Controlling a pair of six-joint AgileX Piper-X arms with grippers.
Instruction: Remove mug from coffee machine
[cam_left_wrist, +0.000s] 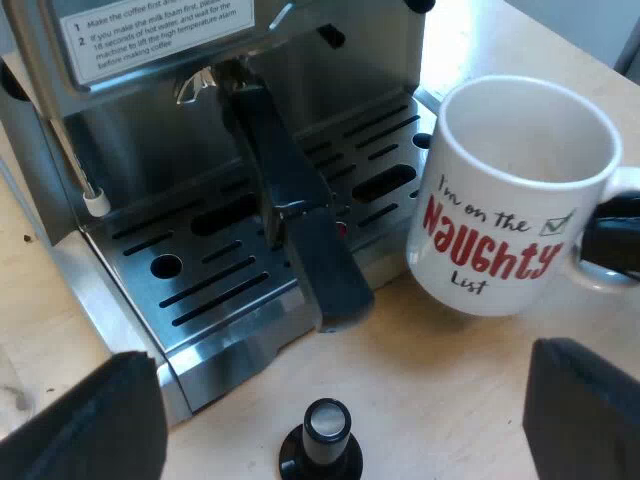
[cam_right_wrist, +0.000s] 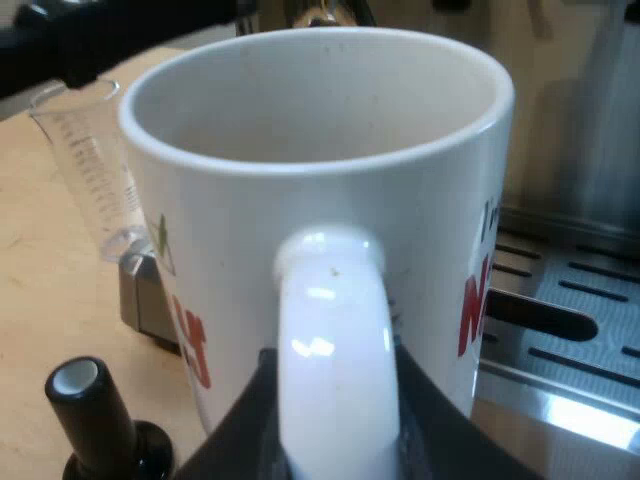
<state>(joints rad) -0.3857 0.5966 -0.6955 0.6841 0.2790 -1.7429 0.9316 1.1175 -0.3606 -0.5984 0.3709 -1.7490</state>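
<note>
- A wooden table (cam_left_wrist: 470, 380) is seen under everything, with the machine's base stood on it.
- The espresso machine (cam_left_wrist: 130, 150) is seen from its front. Its slotted metal drip tray (cam_left_wrist: 200, 290) lies bare, and a printed instruction label (cam_left_wrist: 160, 35) is fixed above.
- The white mug (cam_left_wrist: 510, 200), lettered "I'm on the Naughty List" in black and red, is found off the drip tray. It is held slightly tilted over the table, just beside the tray's corner. Whether its base touches the table cannot be told. No liquid is seen inside it.
- The right gripper (cam_right_wrist: 335, 430) is clamped on the mug's handle (cam_right_wrist: 335, 340), with one black finger pressed to each side. From the left wrist view it is seen as a dark shape at the handle (cam_left_wrist: 612, 240).
- The left gripper (cam_left_wrist: 340, 350) is spread wide with nothing grasped, and is held over the table before the machine's front.
- The metal holder (cam_left_wrist: 300, 210) is locked into the machine's front, and its dark handle juts out over the drip tray.
- A measuring glass (cam_right_wrist: 95, 170) is stood on the table beyond the mug.
- A tamper (cam_left_wrist: 322, 440) with a black knob is stood upright on the table near the mug, apart from the drip tray.
</note>
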